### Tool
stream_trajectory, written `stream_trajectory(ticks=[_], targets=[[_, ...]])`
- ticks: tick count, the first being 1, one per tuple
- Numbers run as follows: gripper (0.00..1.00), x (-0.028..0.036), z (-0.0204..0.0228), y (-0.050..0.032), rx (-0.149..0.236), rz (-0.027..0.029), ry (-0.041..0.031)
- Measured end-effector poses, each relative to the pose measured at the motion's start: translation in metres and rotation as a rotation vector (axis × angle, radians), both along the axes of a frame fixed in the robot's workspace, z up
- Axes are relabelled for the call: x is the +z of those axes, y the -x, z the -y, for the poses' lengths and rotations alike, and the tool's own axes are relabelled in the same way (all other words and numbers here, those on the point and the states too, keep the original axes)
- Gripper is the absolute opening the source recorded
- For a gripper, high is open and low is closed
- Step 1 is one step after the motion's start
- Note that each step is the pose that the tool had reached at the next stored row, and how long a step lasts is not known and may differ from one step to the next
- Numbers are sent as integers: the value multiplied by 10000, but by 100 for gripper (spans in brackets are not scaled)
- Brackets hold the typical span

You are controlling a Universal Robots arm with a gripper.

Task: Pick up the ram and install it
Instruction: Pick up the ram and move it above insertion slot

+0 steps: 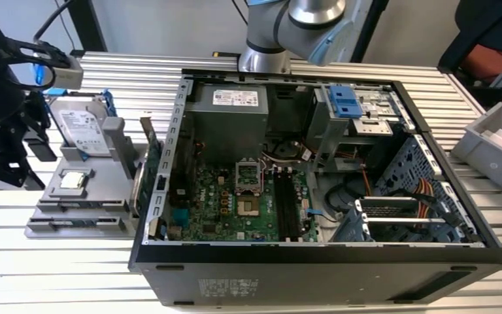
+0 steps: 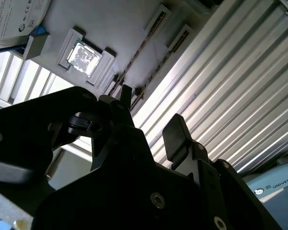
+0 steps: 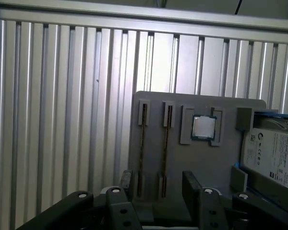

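Observation:
Two ram sticks stand on edge in slots of a grey holder tray (image 3: 230, 110). One ram stick (image 3: 142, 143) and the other ram stick (image 3: 166, 139) show as thin dark strips, also seen as ram strips (image 2: 145, 44) in the second wrist view. My gripper (image 3: 159, 186) hovers open above the tray's near end, apart from both sticks, with nothing between its black fingers (image 2: 176, 136). In the exterior view the gripper (image 1: 7, 167) hangs at the far left, over the tray (image 1: 50, 226). The black motherboard slots (image 1: 286, 204) lie inside the open computer case (image 1: 321, 261).
On the tray also sit a square processor chip (image 3: 203, 127) and a silver hard drive (image 3: 273, 153) with blue clips. A green card (image 1: 151, 173) stands between tray and case. A grey bin (image 1: 495, 147) is at the exterior view's right. The table (image 3: 62, 120) is ribbed aluminium.

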State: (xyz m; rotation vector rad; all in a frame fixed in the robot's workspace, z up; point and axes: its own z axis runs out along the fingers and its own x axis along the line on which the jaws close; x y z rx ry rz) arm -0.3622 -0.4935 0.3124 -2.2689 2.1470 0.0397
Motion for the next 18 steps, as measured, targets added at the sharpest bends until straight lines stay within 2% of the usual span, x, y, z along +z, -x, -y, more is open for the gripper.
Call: stream_trajectory(ticks=[18], targets=[[100, -98, 20, -19, -17, 0, 0]])
